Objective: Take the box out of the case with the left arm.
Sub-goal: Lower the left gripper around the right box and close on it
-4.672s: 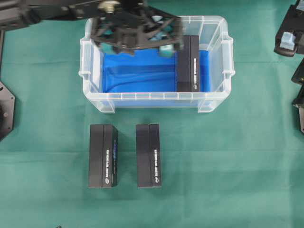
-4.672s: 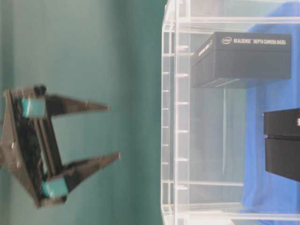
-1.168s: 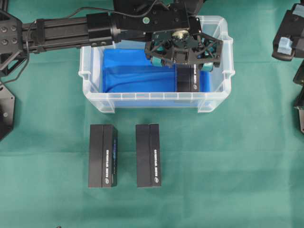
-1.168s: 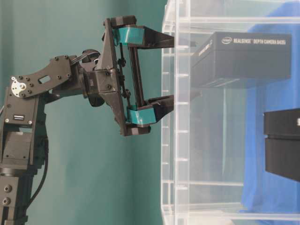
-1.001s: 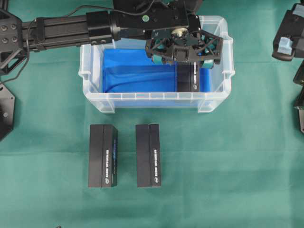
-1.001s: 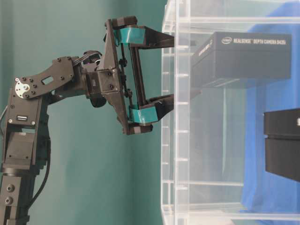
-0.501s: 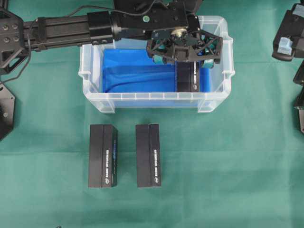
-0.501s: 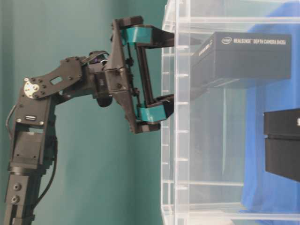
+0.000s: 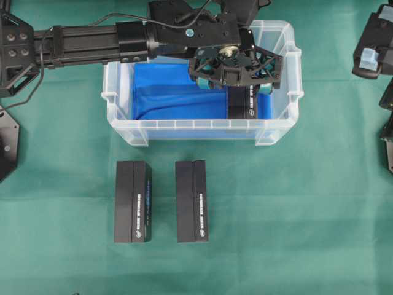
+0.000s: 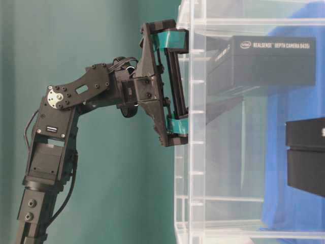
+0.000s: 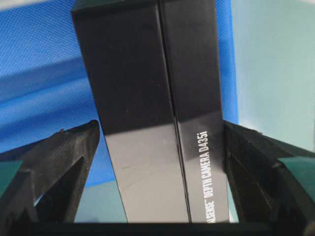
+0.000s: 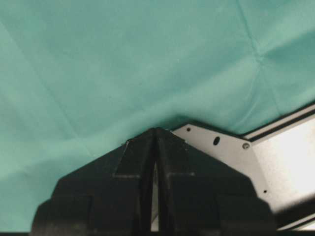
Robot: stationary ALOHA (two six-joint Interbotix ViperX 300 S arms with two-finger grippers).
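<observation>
The black box (image 9: 242,106) lies at the right end of the clear case (image 9: 110,92), on its blue cloth (image 9: 172,95). My left gripper (image 9: 236,85) reaches down into the case over the box's far end, jaws wide open. In the left wrist view the box (image 11: 142,98) fills the space between the two fingers of the gripper (image 11: 160,128). A sliver of blue shows beside the left finger (image 11: 64,162); the right finger sits close against the box's side. From table level the gripper (image 10: 218,76) straddles the box (image 10: 274,61) inside the wall. My right gripper (image 12: 156,132) is shut on nothing.
Two more black boxes (image 9: 132,201) (image 9: 191,201) lie side by side on the green cloth in front of the case. The right arm (image 9: 371,58) is parked at the far right edge, over a metal plate (image 12: 275,162).
The left gripper has sunk further into the case, so its open fingers now flank the box. The box and the right arm have stayed put.
</observation>
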